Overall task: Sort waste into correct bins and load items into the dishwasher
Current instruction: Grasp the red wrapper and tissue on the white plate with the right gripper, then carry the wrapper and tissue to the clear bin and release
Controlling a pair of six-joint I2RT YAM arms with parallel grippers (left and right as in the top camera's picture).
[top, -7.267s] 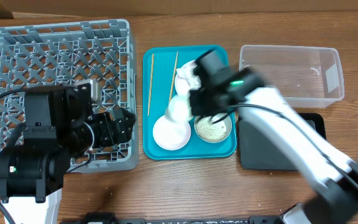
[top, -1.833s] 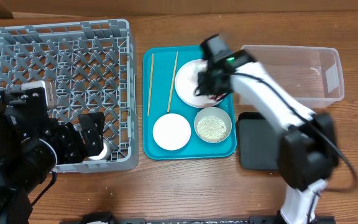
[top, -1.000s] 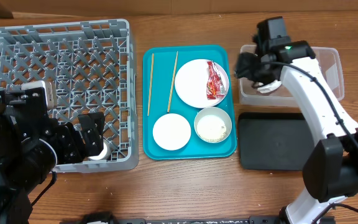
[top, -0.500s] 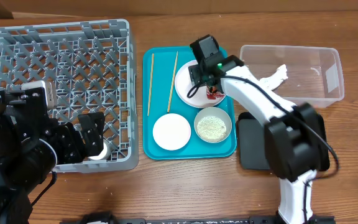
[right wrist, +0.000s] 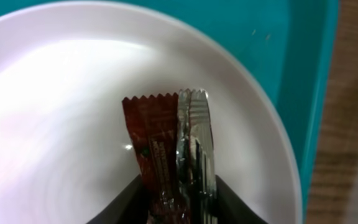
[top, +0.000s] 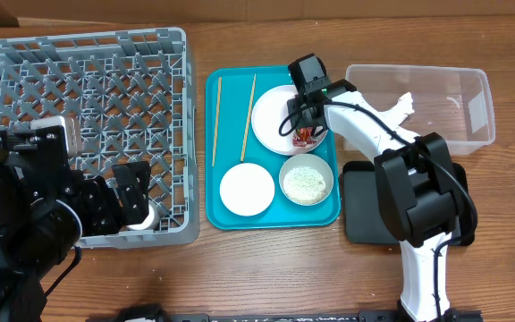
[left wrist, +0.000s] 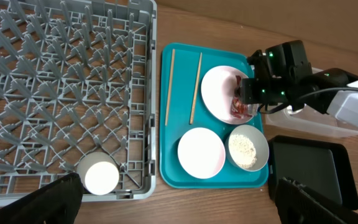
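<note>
The right gripper (right wrist: pixel 179 198) bears down on the red wrapper (right wrist: pixel 166 143) lying on the plate (right wrist: pixel 61 124). Its jaws stand on either side of the wrapper's near end and appear to pinch it, creasing the foil lengthwise. The wrapper is the only piece of rubbish on the plate, which sits at the far end of the teal tray (top: pixel 231 143), so it likely has to come off before the plate can be loaded.

Just to the right, the clear tub (top: pixel 445 89) holds a crumpled tissue (top: pixel 399 108). Nearer the camera, the black tray (top: pixel 365 224) shows nothing in the part the arm leaves uncovered. Both bins are a short swing from the plate, which would explain why this arm handles the rubbish.

On the teal tray, a bowl of rice (top: pixel 307 182) and an empty bowl (top: pixel 247 190) sit side by side in front of the plate. Two chopsticks (top: pixel 215 121) lie along the tray's left edge, all waiting their turn.

The left gripper (top: pixel 137 204) hangs above the near corner of the grey rack (top: pixel 79 98). Its fingers (left wrist: pixel 55 200) are spread wide and hold nothing. A white cup (left wrist: pixel 100 177) stands in the rack below it, the only dish loaded.
</note>
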